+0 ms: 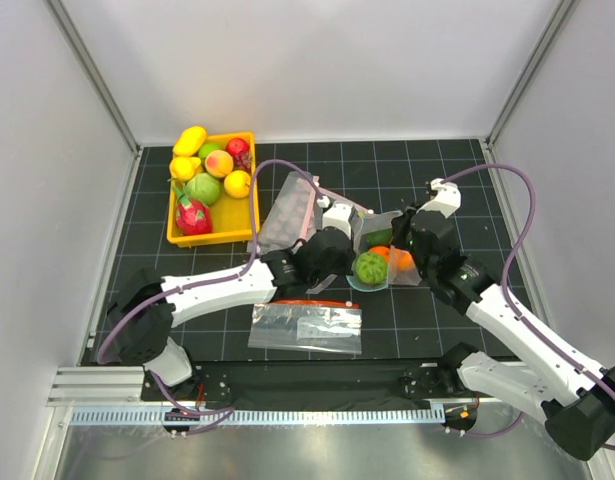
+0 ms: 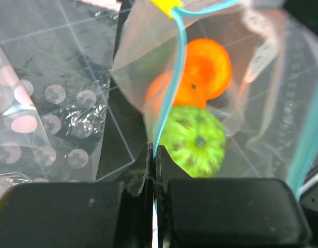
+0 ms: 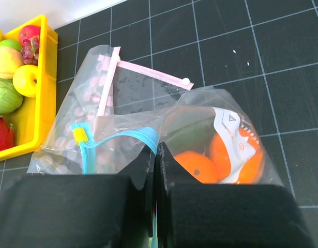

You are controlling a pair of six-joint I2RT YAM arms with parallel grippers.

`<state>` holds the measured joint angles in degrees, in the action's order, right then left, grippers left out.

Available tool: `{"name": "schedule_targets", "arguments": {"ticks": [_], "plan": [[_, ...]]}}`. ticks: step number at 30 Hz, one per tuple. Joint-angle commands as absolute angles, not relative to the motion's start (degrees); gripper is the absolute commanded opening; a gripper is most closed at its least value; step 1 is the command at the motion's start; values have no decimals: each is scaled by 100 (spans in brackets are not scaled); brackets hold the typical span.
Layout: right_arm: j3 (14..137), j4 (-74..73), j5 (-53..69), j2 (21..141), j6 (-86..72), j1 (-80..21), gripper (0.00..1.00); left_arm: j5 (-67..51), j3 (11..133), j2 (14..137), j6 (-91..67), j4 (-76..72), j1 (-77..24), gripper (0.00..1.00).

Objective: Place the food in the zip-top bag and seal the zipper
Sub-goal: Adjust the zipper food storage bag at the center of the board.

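Nearest the arm bases, a flat clear bag (image 1: 305,325) with a red-orange strip lies on the dark gridded worktop (image 1: 467,180), apart from the action. Just beyond it the two arms meet over the zip-top bag (image 1: 382,262), which sits mid-worktop with the food already inside: a knobbly green fruit (image 2: 197,140) and an orange fruit (image 2: 205,72) pressed against the film.

The left end effector (image 2: 152,155) is pinched fully closed on the zipper (image 2: 177,67), the teal strip running up out of its fingertips toward a yellow slider (image 2: 166,4). The right end effector (image 3: 154,155) is also closed tight, gripping the bag's mouth where the teal strip reaches its fingers, beside the white label (image 3: 228,126).

Behind the bag lies a dotted bag (image 1: 292,205) with a pink strip, partly overlapped by the task bag in the right wrist view, and farthest back the yellow tray (image 1: 249,190) of spare fruit.

Sealing looks to be the step in hand. The likely failures:
- The thin strip could slip out of either pinch if the fruit's weight drags on the film.
- The fruit crowds the mouth, so the tracks may gape and not mate.
- Uneven pulling could twist the strip.
- The dotted bag's film could be caught up.
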<state>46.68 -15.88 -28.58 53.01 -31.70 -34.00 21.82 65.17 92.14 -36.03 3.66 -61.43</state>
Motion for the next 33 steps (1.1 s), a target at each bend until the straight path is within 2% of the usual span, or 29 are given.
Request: {"name": "schedule_targets", "arguments": {"ticks": [1, 12, 15, 23, 33], "plan": [[4676, -1301, -2936, 5212, -3278, -3384, 1, 2083, 6636, 8553, -3358, 202, -6152, 0], [4772, -1230, -2435, 5835, -3349, -3384, 1, 2223, 6434, 7585, -2901, 298, -6144, 0], [4887, -1388, -2618, 5933, -3357, -3384, 1, 2346, 6460, 7629, -2839, 351, -6144, 0], [4825, -1626, -3445, 5231, -3226, -3384, 1, 1970, 6793, 8261, -2997, 492, -6135, 0], [4878, -1538, -2997, 5615, -3234, -3384, 1, 1750, 6741, 8332, -3190, 607, -5731, 0]]}}
